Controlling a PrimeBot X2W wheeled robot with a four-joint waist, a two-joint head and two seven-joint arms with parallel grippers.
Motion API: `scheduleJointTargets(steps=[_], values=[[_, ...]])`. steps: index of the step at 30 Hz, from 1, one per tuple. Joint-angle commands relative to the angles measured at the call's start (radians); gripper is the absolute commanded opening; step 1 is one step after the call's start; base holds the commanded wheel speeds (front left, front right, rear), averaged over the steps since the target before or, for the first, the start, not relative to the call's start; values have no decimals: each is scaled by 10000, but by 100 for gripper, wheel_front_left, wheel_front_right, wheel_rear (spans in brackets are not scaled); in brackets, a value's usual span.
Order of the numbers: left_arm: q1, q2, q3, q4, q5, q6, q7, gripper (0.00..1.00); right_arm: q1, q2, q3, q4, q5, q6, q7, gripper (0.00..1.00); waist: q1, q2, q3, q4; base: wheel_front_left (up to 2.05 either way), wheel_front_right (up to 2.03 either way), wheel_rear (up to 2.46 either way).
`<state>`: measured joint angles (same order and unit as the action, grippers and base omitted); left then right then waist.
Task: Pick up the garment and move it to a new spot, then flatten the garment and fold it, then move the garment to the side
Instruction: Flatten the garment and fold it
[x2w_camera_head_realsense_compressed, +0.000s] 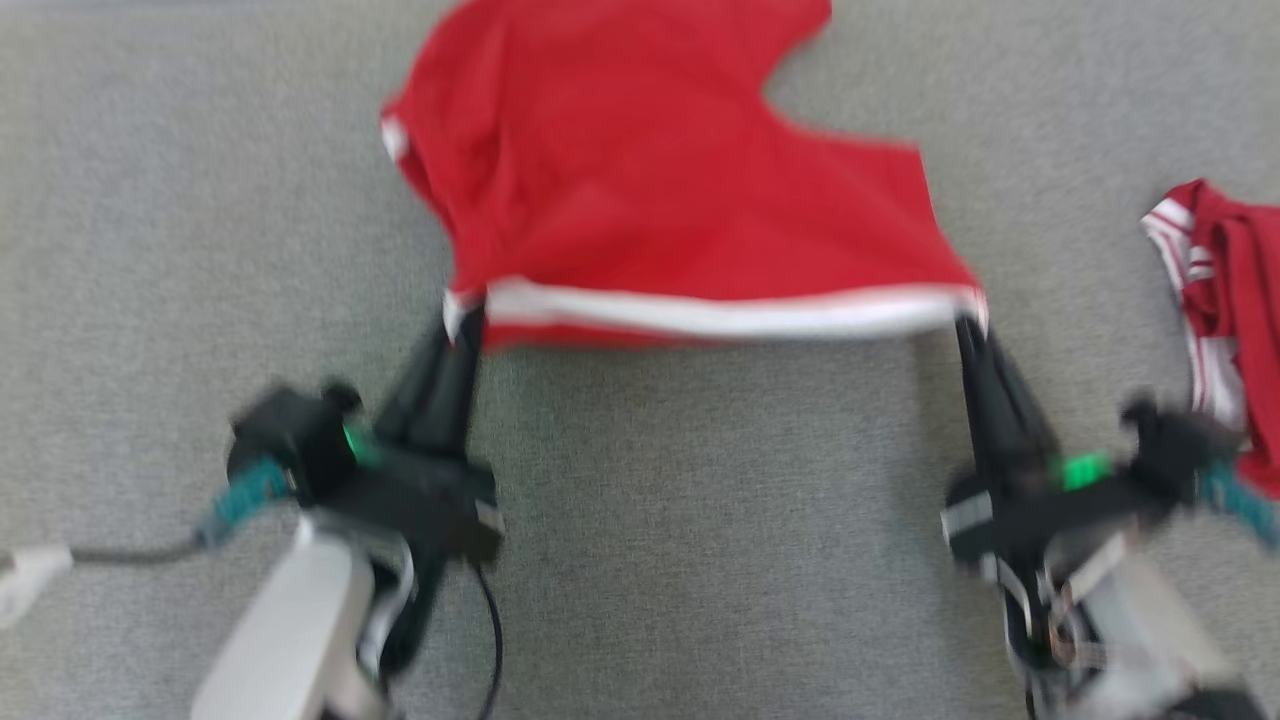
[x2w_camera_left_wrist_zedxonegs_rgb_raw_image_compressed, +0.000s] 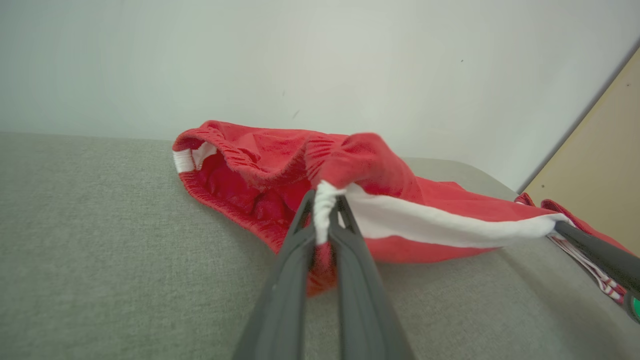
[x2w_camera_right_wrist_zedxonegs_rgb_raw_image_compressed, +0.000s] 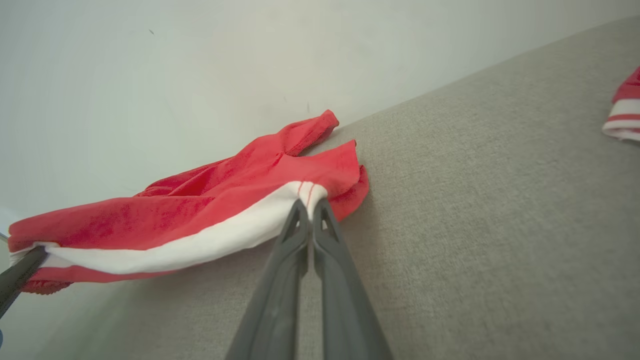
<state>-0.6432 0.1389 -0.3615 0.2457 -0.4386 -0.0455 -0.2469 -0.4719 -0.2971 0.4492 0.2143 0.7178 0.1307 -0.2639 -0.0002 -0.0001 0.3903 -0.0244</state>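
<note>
a: head view?
b: blurred. the red garment is spread on the grey surface, its white-banded edge stretched between the left gripper and the right gripper. another red-and-white cloth lies off to the right.
a: left wrist view?
b: the left gripper is pinched nearly closed on a bunched corner of the white band, and that edge is raised off the surface.
a: right wrist view?
b: the right gripper is clamped tight on the other corner. the garment's far part rests near the wall.
</note>
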Motion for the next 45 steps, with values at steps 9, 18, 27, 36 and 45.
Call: scheduleJointTargets(steps=[9, 18, 27, 36, 45], values=[[3807, 1118, -213, -3313, -292, 643, 1329, 0, 4189, 737, -989, -2352, -738, -1, 1037, 0, 2, 1, -1257, -291, 0, 0, 0], [6096, 1686, -293, -4767, -714, 1095, 2108, 0, 6739, 1434, -1990, -4161, -1508, -1, 2608, 0, 2, 1, -1679, -218, 0, 0, 0], [7339, 1758, -449, -5384, -1144, 1463, 2623, 0, 7731, 1608, -2842, -5099, -2179, -1, 3506, 0, 2, 1, -1947, -117, 0, 0, 0], [6744, 1321, -198, -5574, -1767, 1577, 2854, 0, 6244, 942, -3003, -5473, -2842, -5, 3805, 0, 2, 1, -1779, 183, 0, 0, 0], [5044, 871, -40, -5144, -1796, 1606, 2921, 0, 3051, -66, -2281, -4568, -2525, -5, 3800, 0, 2, 1, -969, 622, 0, 0, 0]])
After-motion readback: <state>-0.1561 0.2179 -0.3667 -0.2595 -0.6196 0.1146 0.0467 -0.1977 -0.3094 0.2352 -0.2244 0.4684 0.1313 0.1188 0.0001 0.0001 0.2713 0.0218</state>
